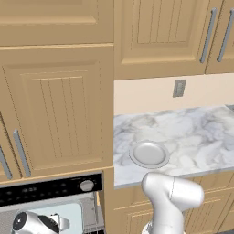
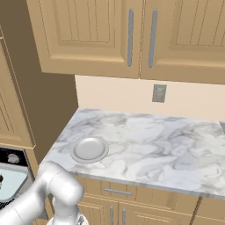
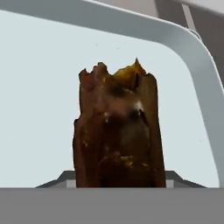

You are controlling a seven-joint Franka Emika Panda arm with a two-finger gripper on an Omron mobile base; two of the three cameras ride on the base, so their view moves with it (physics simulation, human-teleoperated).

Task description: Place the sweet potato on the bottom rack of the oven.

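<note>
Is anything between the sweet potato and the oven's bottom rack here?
Possibly a pale blue tray: in the hand view it lies right behind the sweet potato. The oven door is open.

The sweet potato [image 3: 118, 131] hides the fingers; grip cannot be told.

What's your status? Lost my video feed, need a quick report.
Sweet potato fills the hand view, apparently gripped; fingertips hidden. Below it, a pale blue tray. Plate bare on the counter. Nothing seen blocking.
</note>
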